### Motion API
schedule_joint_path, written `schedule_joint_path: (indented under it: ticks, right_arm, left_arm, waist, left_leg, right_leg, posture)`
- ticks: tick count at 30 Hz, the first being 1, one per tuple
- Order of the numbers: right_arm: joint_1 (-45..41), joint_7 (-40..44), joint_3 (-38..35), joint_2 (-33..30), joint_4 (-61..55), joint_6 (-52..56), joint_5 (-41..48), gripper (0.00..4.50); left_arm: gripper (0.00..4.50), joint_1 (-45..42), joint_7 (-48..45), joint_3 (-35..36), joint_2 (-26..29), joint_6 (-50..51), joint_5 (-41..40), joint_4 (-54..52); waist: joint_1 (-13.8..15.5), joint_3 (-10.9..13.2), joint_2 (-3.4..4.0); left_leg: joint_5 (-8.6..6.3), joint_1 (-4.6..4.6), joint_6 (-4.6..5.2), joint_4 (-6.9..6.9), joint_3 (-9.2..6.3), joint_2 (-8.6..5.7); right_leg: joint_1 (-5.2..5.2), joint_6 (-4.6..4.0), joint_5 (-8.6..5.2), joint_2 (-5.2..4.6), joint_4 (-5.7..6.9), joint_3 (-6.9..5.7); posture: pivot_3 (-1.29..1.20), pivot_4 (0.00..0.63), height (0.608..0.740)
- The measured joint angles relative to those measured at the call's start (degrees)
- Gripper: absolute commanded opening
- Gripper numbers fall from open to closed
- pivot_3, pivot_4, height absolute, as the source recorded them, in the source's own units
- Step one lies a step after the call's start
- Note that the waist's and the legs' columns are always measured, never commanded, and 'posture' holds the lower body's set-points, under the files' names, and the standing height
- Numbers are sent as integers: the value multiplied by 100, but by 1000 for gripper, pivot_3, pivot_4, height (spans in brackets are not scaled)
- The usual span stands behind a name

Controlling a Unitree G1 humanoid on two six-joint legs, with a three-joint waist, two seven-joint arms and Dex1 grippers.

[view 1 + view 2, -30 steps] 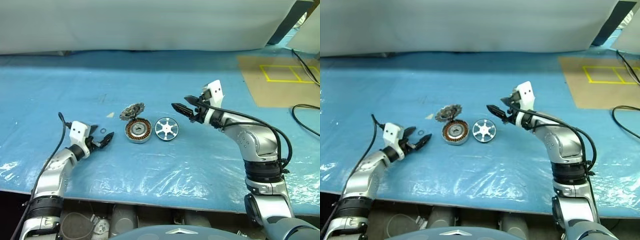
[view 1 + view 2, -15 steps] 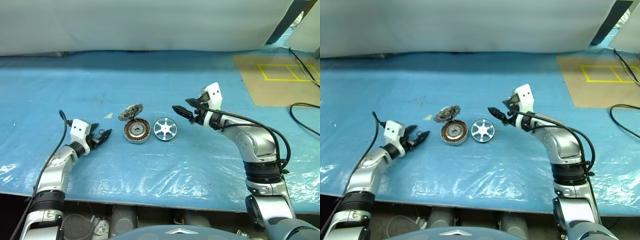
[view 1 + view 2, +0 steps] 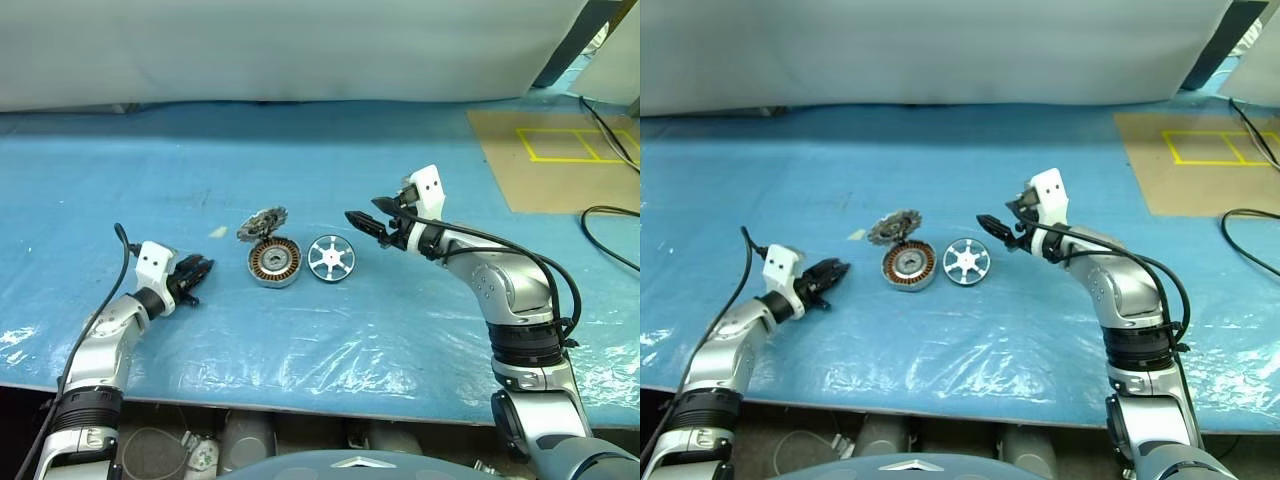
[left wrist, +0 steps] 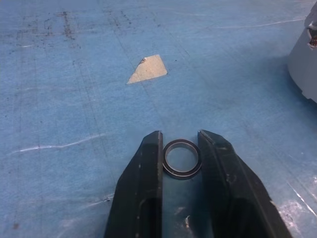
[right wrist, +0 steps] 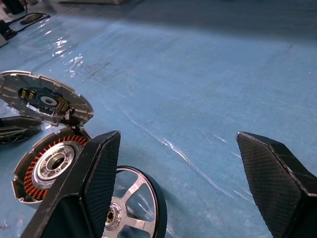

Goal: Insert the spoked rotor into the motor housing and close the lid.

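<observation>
Blue sheeted table (image 3: 330,330) carries the motor housing (image 3: 274,262) with the lid (image 3: 262,223) propped tilted at its far edge and the spoked rotor (image 3: 331,257) lying flat just beside its right. Right gripper (image 3: 362,222) hangs above the rotor's right side, jaws spread wide, empty. Left gripper (image 4: 181,158) sits low left of the housing, fingers closing on a small dark ring (image 4: 182,158).

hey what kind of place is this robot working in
Probably a robotics lab or test bench: a table under a blue plastic sheet, loose motor parts such as the motor housing and spoked rotor, and yellow tape markings on a board.
</observation>
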Motion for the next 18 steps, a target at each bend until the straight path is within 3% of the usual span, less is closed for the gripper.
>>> schedule_joint_path:
  ticks: [10, 15, 18]
  right_arm:
    - [-1, -35, 51, -1, 0, 19, 1, 3916]
    - [-5, 8, 40, 22, -17, 20, 77, 3916]
    - [-4, 116, 28, 17, -55, 19, 202, 3916]
  left_arm:
    - [674, 166, -218, -16, 135, 117, -63, -170]
    - [674, 703, -888, 1, -100, 302, -834, -950]
    - [674, 859, -1286, -3, 36, 696, -1396, -1761]
  waist:
    - [-6, -1, 2]
    - [-1, 5, -8]
    - [16, 10, -14]
  left_leg:
    - [0, 1, 0, -10, 0, 0]
    - [0, -13, 0, -28, 9, 2]
    - [0, -18, 0, -33, 8, 5]
  right_leg:
    - [-1, 2, 0, 0, -10, 1]
    - [-10, 2, 1, 1, -31, -3]
    - [-12, 5, 3, 3, -31, -7]
  posture:
    - [0, 150, 740]
    - [0, 150, 740]
    - [0, 150, 740]
